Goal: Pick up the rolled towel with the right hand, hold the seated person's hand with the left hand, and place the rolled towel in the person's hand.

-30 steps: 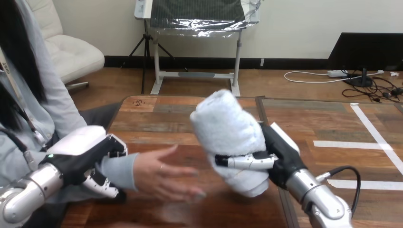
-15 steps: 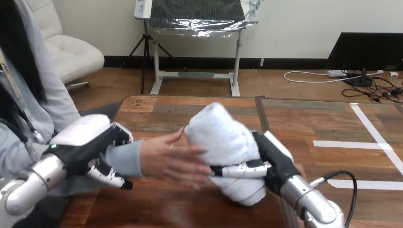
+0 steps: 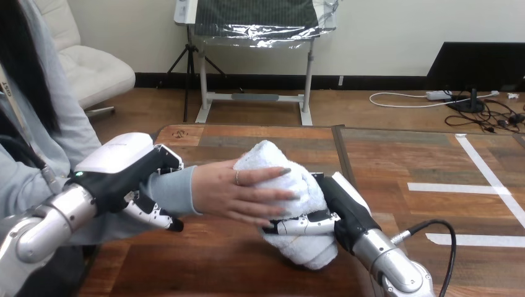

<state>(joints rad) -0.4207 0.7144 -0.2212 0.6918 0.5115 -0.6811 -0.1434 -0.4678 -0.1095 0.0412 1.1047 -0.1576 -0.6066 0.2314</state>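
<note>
Nearest you, your right hand [image 3: 348,211] is clamped round the rolled towel [image 3: 306,249], thumb across its front and fingers behind. The roll stands tilted, its low end close over the table [image 3: 402,161]; I can't tell if it touches.

The person's hand [image 3: 242,192] lies palm-down over the towel's upper half, fingers spread across it. So the towel is at their hand but not, I'd judge, in it. Don't let go until those fingers curl round the roll. Ease the roll up into the palm, then loosen the thumb first and draw the right hand back toward you. Your own thumb sits just under their fingertips, so it's the likeliest snag.

At the left, your left hand [image 3: 127,174] wraps the person's sleeved wrist, shell on top and fingers curled beneath. Hold that steady and level, and don't squeeze harder.

Beyond them the tabletop is bare wood, with white tape lines [image 3: 455,187] well off to the right. Nothing there blocks the handover.
</note>
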